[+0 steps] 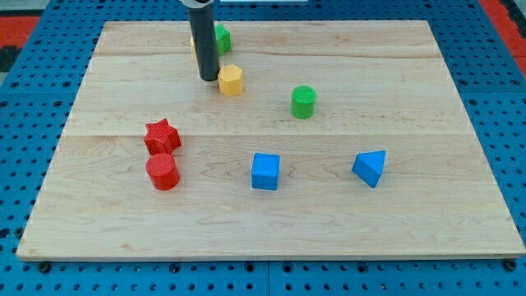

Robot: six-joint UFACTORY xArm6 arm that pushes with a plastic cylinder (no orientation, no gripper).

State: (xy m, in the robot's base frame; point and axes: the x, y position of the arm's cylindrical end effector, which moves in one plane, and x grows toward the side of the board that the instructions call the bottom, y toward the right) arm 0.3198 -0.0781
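Note:
My tip [209,78] rests on the wooden board [411,230] near the view's top, just left of a yellow hexagonal block [232,80], close to it or touching it. Behind the rod, a green block [222,38] peeks out at the top, its shape partly hidden. A green cylinder [303,102] stands to the right of the yellow block. Lower left, a red star block [162,136] sits right above a red cylinder [162,172], the two nearly touching. A blue cube [265,171] and a blue triangular block [370,168] lie toward the view's bottom.
The board lies on a blue perforated table [25,99] that shows on all sides. A red patch [501,12] appears at the view's top right corner.

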